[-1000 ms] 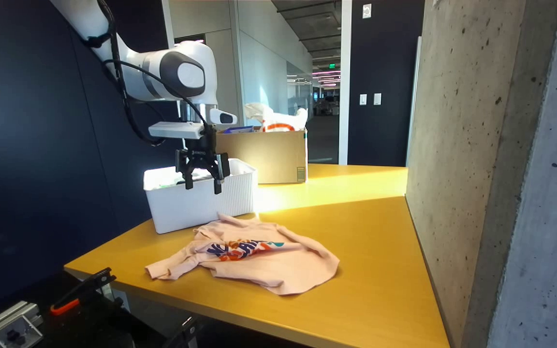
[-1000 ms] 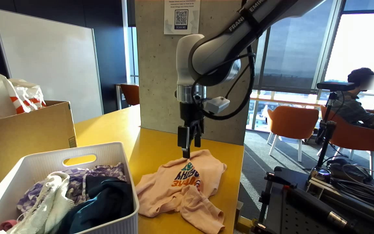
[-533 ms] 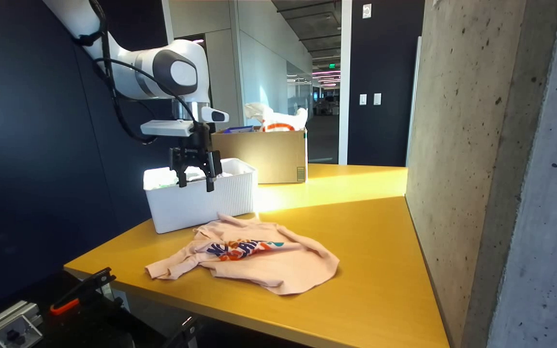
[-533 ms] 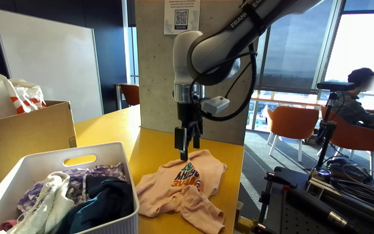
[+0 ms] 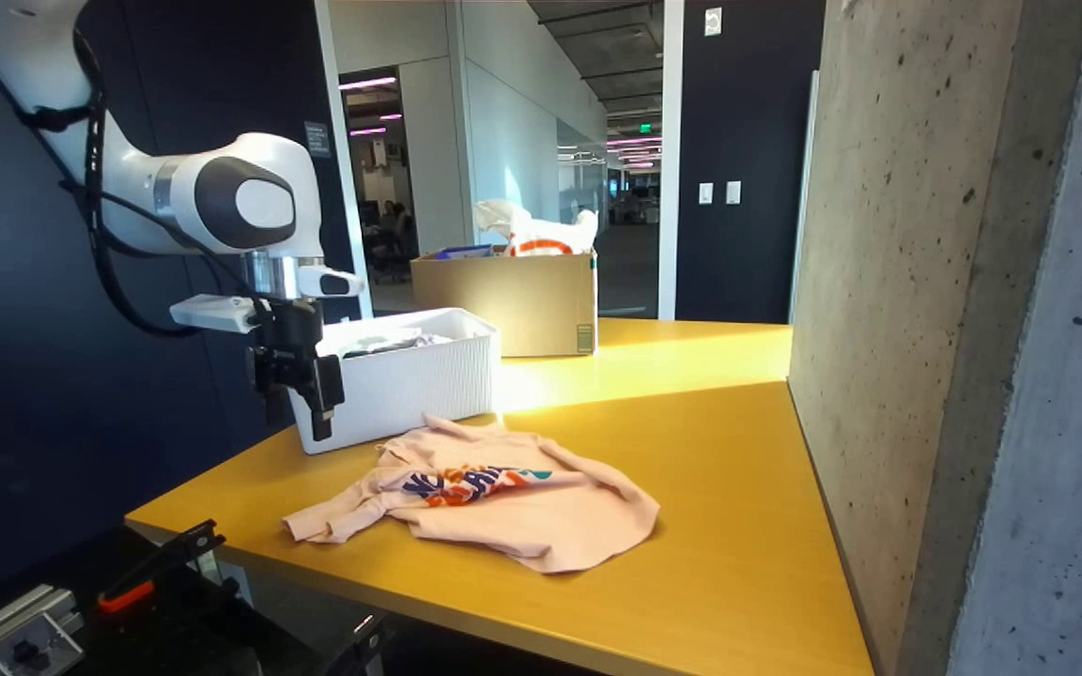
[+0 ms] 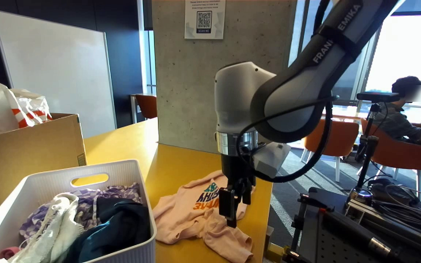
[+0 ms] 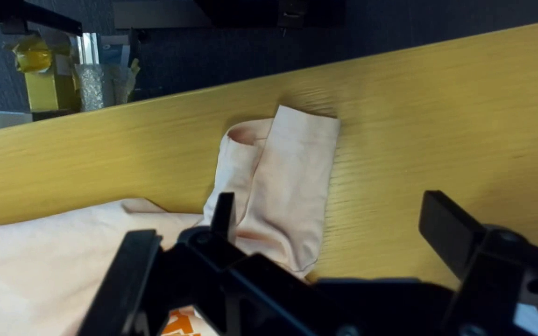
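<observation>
A peach sweatshirt with colourful lettering lies spread on the yellow table, seen in both exterior views (image 5: pixel 541 521) (image 6: pixel 181 208). Its folded sleeve (image 7: pixel 292 186) points toward the table edge in the wrist view. My gripper (image 7: pixel 329 205) is open and empty, with its fingers wide apart. In the wrist view one finger overlaps the sleeve and the other is over bare wood. In an exterior view the gripper (image 5: pixel 299 422) hangs in front of the white basket (image 5: pixel 409 385), above the table. In an exterior view the gripper (image 6: pixel 239 212) covers part of the sweatshirt.
The basket (image 6: pixel 124 175) holds purple checked cloth (image 6: pixel 86 204), white cloth (image 6: pixel 55 223) and dark teal cloth (image 6: pixel 115 226). A cardboard box (image 5: pixel 513 305) with plastic bags stands behind it. A concrete column (image 5: pixel 907 282) borders the table (image 5: pixel 719 469). A black clamp (image 5: pixel 165 563) sits near the edge.
My gripper has moved down and to the left in one exterior view, and down and to the right in another. It stays open. The sweatshirt and basket have not moved.
</observation>
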Tool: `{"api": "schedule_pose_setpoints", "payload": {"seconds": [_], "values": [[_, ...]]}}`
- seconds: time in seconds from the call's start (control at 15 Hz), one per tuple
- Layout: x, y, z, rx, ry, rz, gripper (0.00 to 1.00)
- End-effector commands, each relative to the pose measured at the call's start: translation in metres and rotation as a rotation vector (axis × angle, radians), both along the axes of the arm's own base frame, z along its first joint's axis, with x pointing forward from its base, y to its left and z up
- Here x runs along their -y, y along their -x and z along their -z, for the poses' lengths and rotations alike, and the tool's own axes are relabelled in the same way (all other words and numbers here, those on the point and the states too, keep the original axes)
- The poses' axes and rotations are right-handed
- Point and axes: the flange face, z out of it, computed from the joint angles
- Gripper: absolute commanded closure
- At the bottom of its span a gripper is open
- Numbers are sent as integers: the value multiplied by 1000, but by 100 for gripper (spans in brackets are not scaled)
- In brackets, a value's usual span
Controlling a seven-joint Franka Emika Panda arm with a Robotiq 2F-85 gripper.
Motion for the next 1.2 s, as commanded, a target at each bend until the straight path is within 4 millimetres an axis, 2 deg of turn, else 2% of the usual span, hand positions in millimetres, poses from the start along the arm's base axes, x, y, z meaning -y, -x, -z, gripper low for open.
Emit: {"api": "schedule_pose_setpoints", "payload": {"seconds": [0.0, 0.2, 0.73, 1.13], "values": [[17, 2, 7, 101, 13, 36, 0], [20, -9, 25, 153, -8, 39, 0], [-5, -33, 95, 173, -67, 6, 0], [-22, -29, 125, 140, -84, -7, 0]]}}
